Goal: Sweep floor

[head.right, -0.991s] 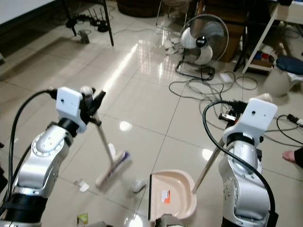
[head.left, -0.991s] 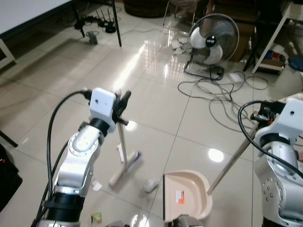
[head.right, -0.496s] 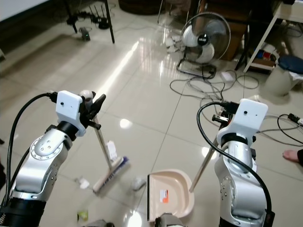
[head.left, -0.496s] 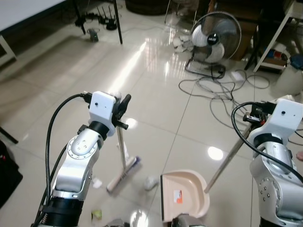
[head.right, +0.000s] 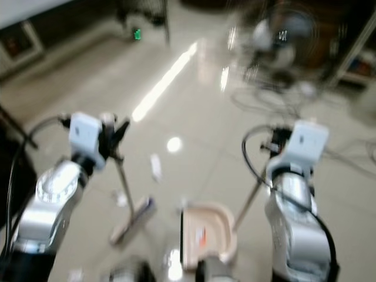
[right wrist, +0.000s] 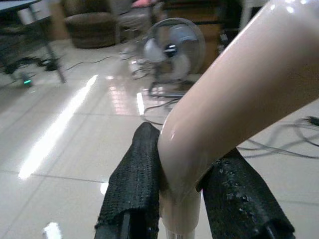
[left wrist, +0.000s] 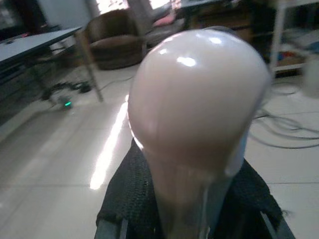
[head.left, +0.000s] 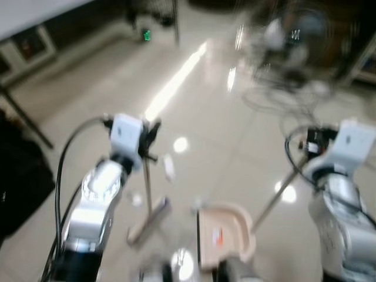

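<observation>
Left eye view gives you a blurred frame, but both arms are readable. Your left arm rises from the lower left, elbow bent, with the left gripper (head.left: 150,132) up at the left of centre, clamped on the top of the broom (head.left: 147,200). The broom's shaft runs nearly upright from that grip down toward the lower middle, leaning a little; its brush head (head.left: 148,220) rests on the tiled floor (head.left: 205,117), its long axis slanting from lower left to upper right.

Your right arm stands at the right edge, with the right gripper (head.left: 310,147) at the wrist's inner side, gripping the dustpan handle (head.left: 279,197). That handle slopes down and to the left to the dustpan (head.left: 226,235), which lies flat on the floor at the bottom centre, just right of the brush head.

In the left wrist view the fingers (left wrist: 124,199) squeeze the broom's rounded pink end cap (left wrist: 199,99). In the right wrist view the fingers (right wrist: 132,184) pinch the curved beige handle (right wrist: 224,99) from both sides, with a fan (right wrist: 172,52) standing far across the floor.
</observation>
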Controlling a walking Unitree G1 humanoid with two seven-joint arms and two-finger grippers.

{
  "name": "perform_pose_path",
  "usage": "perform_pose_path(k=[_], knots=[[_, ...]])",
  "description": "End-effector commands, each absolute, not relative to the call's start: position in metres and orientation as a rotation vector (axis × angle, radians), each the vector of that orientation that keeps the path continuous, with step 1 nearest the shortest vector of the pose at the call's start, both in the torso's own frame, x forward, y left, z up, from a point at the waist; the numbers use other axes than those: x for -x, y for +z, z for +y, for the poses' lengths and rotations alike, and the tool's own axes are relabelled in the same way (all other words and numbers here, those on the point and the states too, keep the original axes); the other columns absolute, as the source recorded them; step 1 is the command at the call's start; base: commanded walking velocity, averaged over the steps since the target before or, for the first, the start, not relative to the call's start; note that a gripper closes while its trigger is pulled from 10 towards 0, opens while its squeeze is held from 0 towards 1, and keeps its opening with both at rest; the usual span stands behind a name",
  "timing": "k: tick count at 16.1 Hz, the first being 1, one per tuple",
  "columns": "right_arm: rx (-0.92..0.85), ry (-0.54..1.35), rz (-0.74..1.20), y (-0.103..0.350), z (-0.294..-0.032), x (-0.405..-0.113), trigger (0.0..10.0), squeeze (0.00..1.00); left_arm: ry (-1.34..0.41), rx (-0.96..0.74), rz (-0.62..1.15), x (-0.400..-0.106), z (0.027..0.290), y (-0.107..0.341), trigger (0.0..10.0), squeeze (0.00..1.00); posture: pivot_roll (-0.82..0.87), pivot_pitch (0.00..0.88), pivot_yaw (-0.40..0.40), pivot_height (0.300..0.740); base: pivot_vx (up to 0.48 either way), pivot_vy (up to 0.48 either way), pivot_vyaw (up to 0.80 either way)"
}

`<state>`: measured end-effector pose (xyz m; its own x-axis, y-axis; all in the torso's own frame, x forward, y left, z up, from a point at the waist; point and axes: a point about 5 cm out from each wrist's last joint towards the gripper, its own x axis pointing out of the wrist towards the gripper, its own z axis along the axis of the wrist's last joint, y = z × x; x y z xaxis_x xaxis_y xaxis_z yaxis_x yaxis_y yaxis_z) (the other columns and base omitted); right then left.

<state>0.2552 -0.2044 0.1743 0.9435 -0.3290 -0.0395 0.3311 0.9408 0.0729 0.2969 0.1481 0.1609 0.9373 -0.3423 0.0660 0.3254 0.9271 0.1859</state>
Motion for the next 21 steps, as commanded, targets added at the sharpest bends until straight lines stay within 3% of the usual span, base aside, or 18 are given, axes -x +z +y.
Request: perform_pose_path(k=[1,5,17,21], knots=[[-0.07,-0.342,0.015,0.178,-0.2048,-0.2522,10.0,0.0,-0.344,-0.175,-0.126,-0.2945,0.1485,0.1669,10.0,0.0,-0.06,0.144,0.002,0.74,-0.375,0.0,0.0],[-0.071,-0.339,0.018,0.178,-0.2039,-0.252,10.0,0.0,-0.34,-0.178,-0.122,-0.2938,0.1493,0.1668,10.0,0.0,-0.06,0.148,0.001,0.74,-0.354,0.0,0.0],[-0.085,-0.335,0.028,0.1768,-0.2023,-0.2511,10.0,0.0,-0.317,-0.222,-0.093,-0.2948,0.155,0.1657,10.0,0.0,-0.05,0.158,0.001,0.74,0.0,0.0,0.0],[-0.088,-0.315,0.018,0.1787,-0.1998,-0.2513,10.0,0.0,-0.323,-0.215,-0.104,-0.2947,0.1547,0.1675,10.0,0.0,-0.06,0.15,0.005,0.74,0.323,0.0,0.0]])
